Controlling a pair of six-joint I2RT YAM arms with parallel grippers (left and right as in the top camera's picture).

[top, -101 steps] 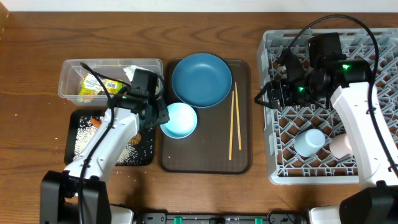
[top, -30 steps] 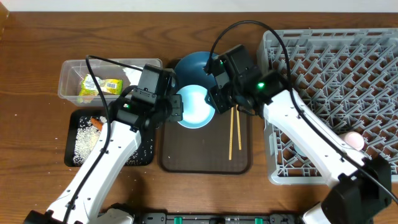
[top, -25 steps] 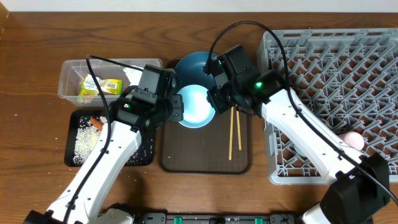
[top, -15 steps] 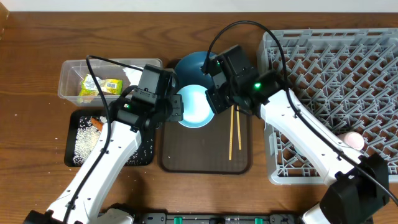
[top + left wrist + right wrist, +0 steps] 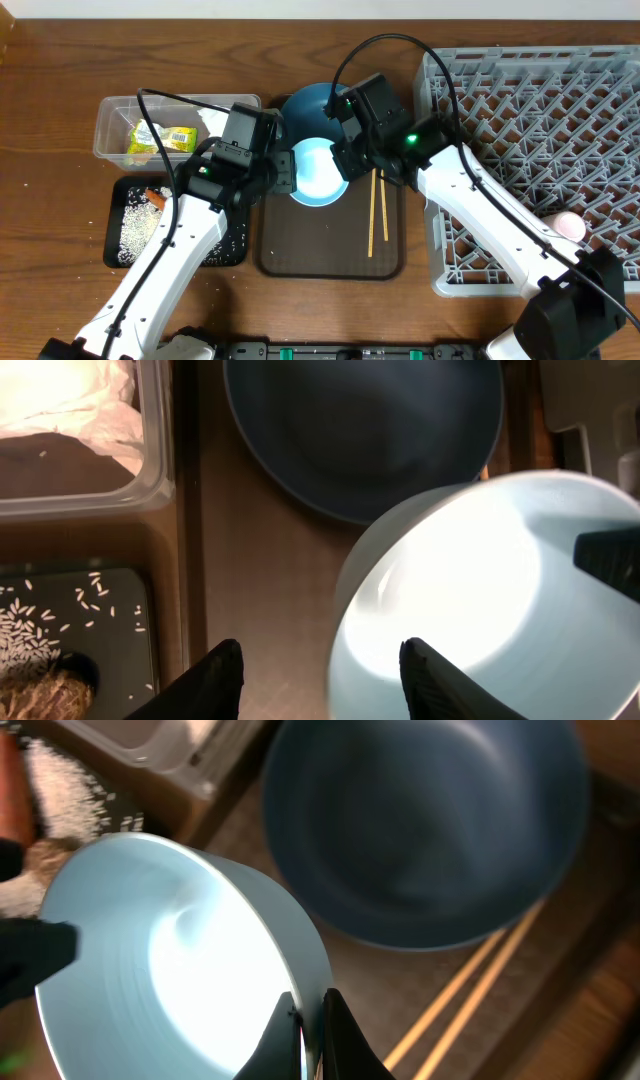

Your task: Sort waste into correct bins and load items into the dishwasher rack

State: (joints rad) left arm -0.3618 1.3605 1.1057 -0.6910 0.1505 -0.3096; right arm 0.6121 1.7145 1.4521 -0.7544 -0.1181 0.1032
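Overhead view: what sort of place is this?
Probably a robotics test bench staged for dish clearing: two robot arms at a wooden table, a grey dishwasher rack, and a tray with a blue plate and chopsticks.

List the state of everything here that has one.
Bowl: rim pinched by right gripper.
Left gripper: jaws open, astride bowl rim.
Plate: empty, on brown tray.
Chopsticks: flat on brown tray.
Tub: holds wrapper, napkin.
Black tray: holds rice.
Rack: pink cup inside.
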